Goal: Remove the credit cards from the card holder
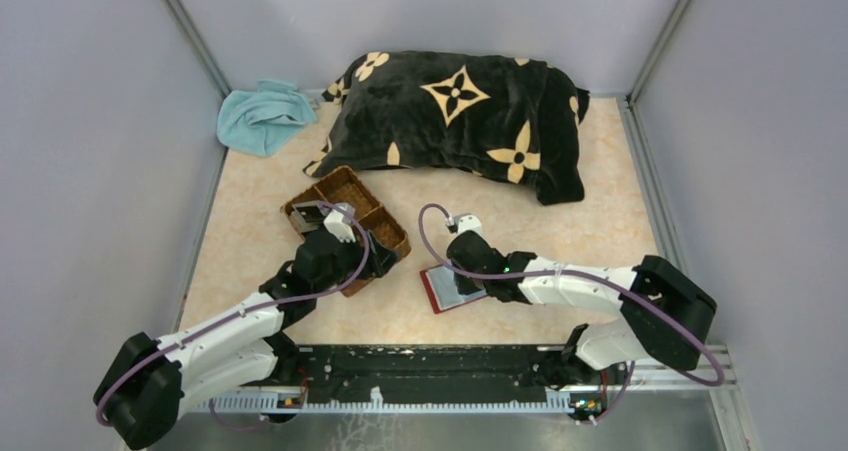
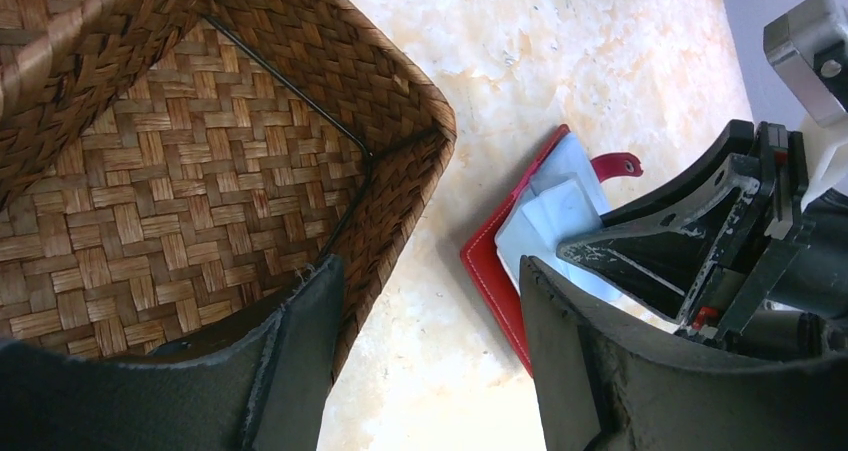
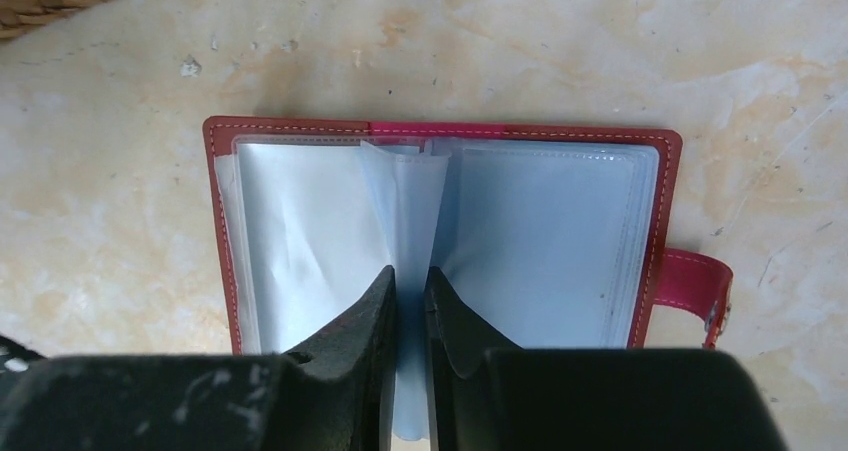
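Note:
The red card holder (image 3: pixel 440 129) lies open on the marble tabletop, its pale blue plastic sleeves spread to both sides and its snap strap (image 3: pixel 695 276) at the right. One sleeve page (image 3: pixel 405 196) stands up from the spine, and my right gripper (image 3: pixel 410 271) is shut on it from above. In the top view the card holder (image 1: pixel 440 293) sits under the right gripper (image 1: pixel 468 281). My left gripper (image 2: pixel 428 271) hangs open over the basket's edge nearest the card holder (image 2: pixel 495 261), holding nothing. I cannot make out any card inside the sleeves.
A woven multi-compartment basket (image 1: pixel 345 196) stands left of the card holder, its corner (image 2: pixel 420 121) close to my left finger. A black pillow with gold flowers (image 1: pixel 460 121) lies at the back. A blue cloth (image 1: pixel 262 116) is in the back left corner.

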Available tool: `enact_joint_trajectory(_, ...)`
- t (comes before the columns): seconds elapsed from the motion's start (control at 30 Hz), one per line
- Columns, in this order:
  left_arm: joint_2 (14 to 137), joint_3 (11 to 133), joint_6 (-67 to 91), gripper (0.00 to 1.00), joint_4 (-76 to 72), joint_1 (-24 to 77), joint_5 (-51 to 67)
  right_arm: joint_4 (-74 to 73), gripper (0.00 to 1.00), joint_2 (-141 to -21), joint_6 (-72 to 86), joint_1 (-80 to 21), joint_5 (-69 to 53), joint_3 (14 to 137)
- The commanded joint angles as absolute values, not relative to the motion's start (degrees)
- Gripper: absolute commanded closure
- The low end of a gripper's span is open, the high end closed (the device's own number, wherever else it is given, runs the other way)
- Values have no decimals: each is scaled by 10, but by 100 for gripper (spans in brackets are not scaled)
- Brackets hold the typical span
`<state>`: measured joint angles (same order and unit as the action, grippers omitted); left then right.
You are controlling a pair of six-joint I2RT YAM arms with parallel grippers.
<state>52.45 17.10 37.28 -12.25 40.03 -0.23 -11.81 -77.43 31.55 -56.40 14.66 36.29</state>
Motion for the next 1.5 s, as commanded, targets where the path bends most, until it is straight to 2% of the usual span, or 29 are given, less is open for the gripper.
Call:
enact_joint_trajectory(0.0, 527, 166, 363, 29, -156, 405, 44, -64, 87, -726, 341, -545, 97, 343)
enact_joint_trajectory(0.1, 517, 161, 362, 29, -173, 405, 58, -48, 88, -711, 350, -530, 71, 329)
enact_joint_trajectory(0.13, 512, 160, 363, 29, -176, 405, 57, -46, 85, -708, 351, -528, 68, 326)
enact_joint_trajectory(0.27, 505, 160, 361, 29, -173, 404, 49, -56, 45, -698, 347, -527, 78, 327)
enact_joint_trajectory(0.37, 514, 168, 362, 29, -157, 404, 45, -68, 35, -679, 345, -527, 95, 329)
enact_joint_trajectory(0.47, 516, 171, 363, 29, -153, 405, 48, -91, 33, -660, 344, -527, 131, 333)
enact_joint_trajectory(0.53, 511, 173, 359, 30, -153, 404, 51, -114, 34, -654, 344, -523, 153, 335)
enact_joint_trajectory(0.63, 513, 194, 333, 40, -143, 408, 71, -130, 46, -650, 346, -509, 167, 329)
enact_joint_trajectory(0.7, 523, 216, 318, 49, -131, 420, 74, -130, 62, -642, 346, -500, 168, 319)
enact_joint_trajectory(0.77, 533, 237, 306, 56, -126, 433, 77, -129, 85, -633, 347, -495, 171, 310)
enact_joint_trajectory(0.8, 539, 245, 304, 57, -126, 438, 78, -129, 91, -629, 348, -494, 173, 306)
enact_joint_trajectory(0.87, 552, 262, 304, 58, -127, 446, 81, -129, 96, -626, 349, -490, 172, 301)
enact_joint_trajectory(1.2, 647, 294, 287, 53, -178, 482, 120, -127, 97, -606, 354, -471, 163, 279)
enact_joint_trajectory(1.33, 735, 298, 294, 51, -231, 505, 159, -131, 79, -600, 354, -457, 162, 276)
enact_joint_trajectory(1.47, 806, 323, 298, 51, -246, 544, 154, -127, 77, -602, 355, -451, 155, 267)
